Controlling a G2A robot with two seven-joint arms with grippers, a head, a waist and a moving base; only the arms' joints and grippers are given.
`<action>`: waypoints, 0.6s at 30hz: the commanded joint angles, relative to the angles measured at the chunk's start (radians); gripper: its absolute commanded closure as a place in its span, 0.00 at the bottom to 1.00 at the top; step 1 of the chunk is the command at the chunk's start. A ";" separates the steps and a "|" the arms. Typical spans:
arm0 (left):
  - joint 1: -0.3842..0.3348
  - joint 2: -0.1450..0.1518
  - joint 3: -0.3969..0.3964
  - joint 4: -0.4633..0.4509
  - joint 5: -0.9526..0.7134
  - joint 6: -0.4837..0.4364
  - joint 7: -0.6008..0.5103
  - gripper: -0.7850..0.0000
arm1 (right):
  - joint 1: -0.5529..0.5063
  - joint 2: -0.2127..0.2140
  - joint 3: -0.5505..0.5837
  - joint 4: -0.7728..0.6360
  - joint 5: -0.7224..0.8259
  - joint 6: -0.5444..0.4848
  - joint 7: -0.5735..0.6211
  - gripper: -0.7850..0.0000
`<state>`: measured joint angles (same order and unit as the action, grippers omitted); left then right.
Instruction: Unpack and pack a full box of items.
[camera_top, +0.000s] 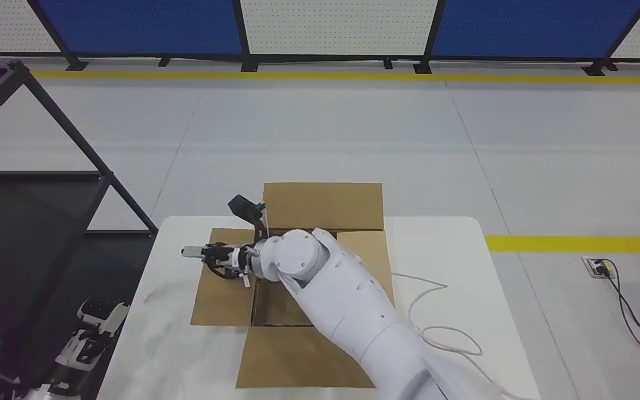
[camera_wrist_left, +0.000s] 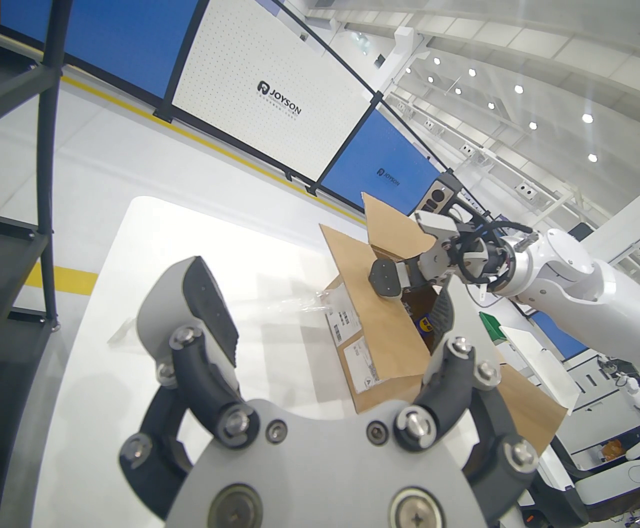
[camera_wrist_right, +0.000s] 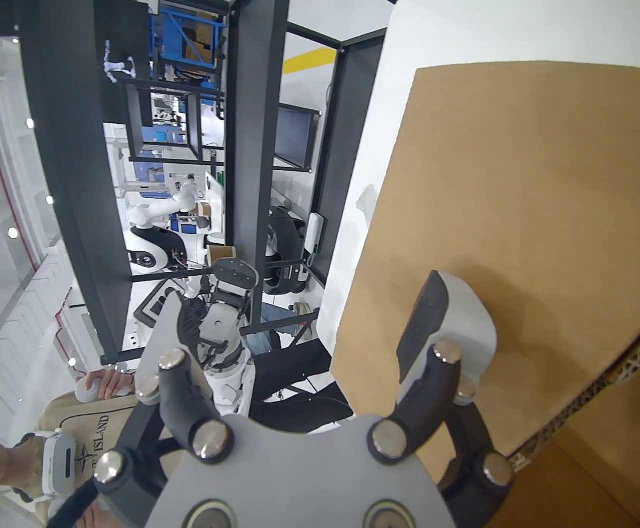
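Observation:
An open cardboard box stands on the white table with its flaps spread out. My right gripper hangs open just above the box's left flap, with nothing between its fingers. From the left wrist view the same right gripper shows over that flap. A blue and yellow item peeks out inside the box. My left gripper is open and empty, low beside the table's left edge, apart from the box.
A black shelf frame stands left of the table. A white cable runs across the table right of the box. A clear plastic wrap lies on the table against the box's labelled side.

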<state>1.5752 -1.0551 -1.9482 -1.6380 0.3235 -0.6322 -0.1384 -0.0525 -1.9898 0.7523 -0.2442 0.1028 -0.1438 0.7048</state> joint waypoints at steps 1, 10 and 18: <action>0.000 0.000 0.000 0.000 0.000 0.000 0.000 0.00 | 0.005 0.008 0.016 0.001 0.016 -0.029 0.016 0.00; 0.000 0.000 0.000 0.000 0.000 0.000 0.000 0.00 | 0.019 0.056 0.083 -0.012 0.042 -0.152 0.039 0.00; 0.000 0.000 0.000 0.000 0.000 0.000 0.000 0.00 | -0.002 0.104 0.135 -0.046 0.043 -0.195 0.040 0.00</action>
<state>1.5752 -1.0551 -1.9482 -1.6380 0.3235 -0.6322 -0.1384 -0.0510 -1.8900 0.8833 -0.2854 0.1476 -0.3388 0.7461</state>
